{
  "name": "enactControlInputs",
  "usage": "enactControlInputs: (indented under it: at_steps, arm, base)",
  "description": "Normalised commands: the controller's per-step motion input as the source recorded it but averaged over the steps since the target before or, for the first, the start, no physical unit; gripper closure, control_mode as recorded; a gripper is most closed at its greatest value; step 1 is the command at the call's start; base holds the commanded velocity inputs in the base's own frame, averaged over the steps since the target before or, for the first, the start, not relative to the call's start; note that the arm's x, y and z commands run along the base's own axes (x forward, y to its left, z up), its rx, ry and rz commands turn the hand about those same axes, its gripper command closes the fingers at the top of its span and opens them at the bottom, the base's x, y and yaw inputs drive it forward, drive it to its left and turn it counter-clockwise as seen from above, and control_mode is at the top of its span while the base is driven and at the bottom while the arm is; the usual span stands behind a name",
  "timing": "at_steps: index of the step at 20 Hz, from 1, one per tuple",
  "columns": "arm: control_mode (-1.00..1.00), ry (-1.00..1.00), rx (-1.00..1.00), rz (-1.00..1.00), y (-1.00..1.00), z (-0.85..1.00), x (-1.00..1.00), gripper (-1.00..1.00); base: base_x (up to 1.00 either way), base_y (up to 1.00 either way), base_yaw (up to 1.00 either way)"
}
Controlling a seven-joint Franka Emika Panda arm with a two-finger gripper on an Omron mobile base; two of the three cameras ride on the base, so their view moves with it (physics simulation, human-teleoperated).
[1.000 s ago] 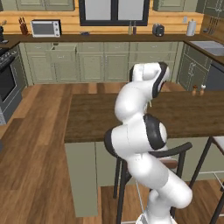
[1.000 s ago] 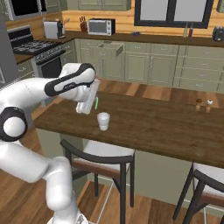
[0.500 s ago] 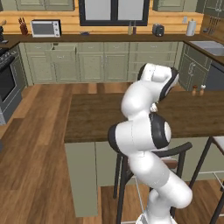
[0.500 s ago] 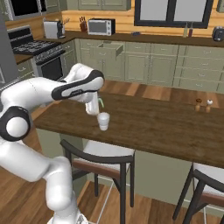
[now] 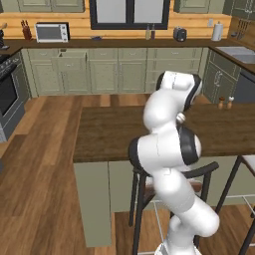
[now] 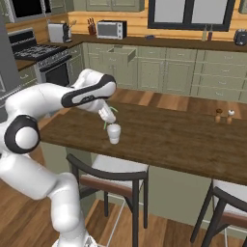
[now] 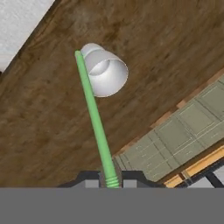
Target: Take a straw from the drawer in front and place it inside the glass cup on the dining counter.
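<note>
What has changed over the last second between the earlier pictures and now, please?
The gripper, shut on the straw, has swung across the dining counter to the glass cup and now hangs just above its rim, the straw's free end at the cup's edge. Nothing was taken hold of or let go. The cup, the shakers and the open drawer stayed put.
</note>
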Motion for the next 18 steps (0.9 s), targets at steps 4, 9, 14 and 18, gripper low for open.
enactControlInputs:
  at_steps: [4, 9, 14, 18]
  arm:
    - [-1.0, 0.17, -0.19, 0.19, 0.41, 0.0, 0.54, 1.0]
    - [-1.0, 0.0, -0.22, 0.09, 0.26, 0.0, 0.37, 1.0]
    - [-1.0, 0.0, -0.19, 0.02, 0.04, 0.0, 0.23, 1.0]
    - [-1.0, 0.0, -0.08, 0.01, 0.02, 0.0, 0.33, 1.0]
  base:
    - [0.0, 0.0, 0.0]
    - [0.0, 0.0, 0.0]
    - [0.0, 0.0, 0.0]
    - [0.0, 0.0, 0.0]
